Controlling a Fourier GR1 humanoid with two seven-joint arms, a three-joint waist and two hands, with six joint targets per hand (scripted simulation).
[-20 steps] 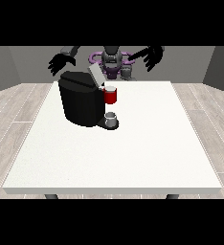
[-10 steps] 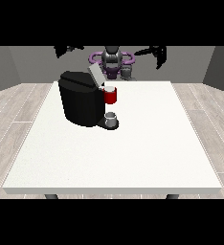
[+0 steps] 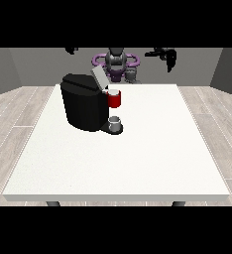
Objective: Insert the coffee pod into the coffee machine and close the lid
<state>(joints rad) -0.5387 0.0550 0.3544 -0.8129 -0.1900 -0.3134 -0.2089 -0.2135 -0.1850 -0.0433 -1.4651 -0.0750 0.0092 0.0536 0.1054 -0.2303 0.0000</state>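
The black coffee machine (image 3: 86, 106) stands on the left half of the white table (image 3: 152, 149). Its grey lid (image 3: 99, 78) is tilted up and open. At its front is a red pod holder (image 3: 115, 100) with a pale round top, and below that a small grey cup (image 3: 116, 122) on the drip base. I cannot make out a separate coffee pod. The hand at the view's right (image 3: 168, 57) hangs high in the air behind the table, fingers drooping and holding nothing. The hand at the view's left (image 3: 71, 50) shows only partly at the scene's upper edge.
The robot's torso (image 3: 117, 62) is behind the table's far edge. A small grey part of the robot's own body shows there beside it. Both hands are far above and behind the machine.
The hand at the view's right has moved outward over the last second. The hand at the view's left has gone up to the scene's top edge. Machine, lid and cup have not moved.
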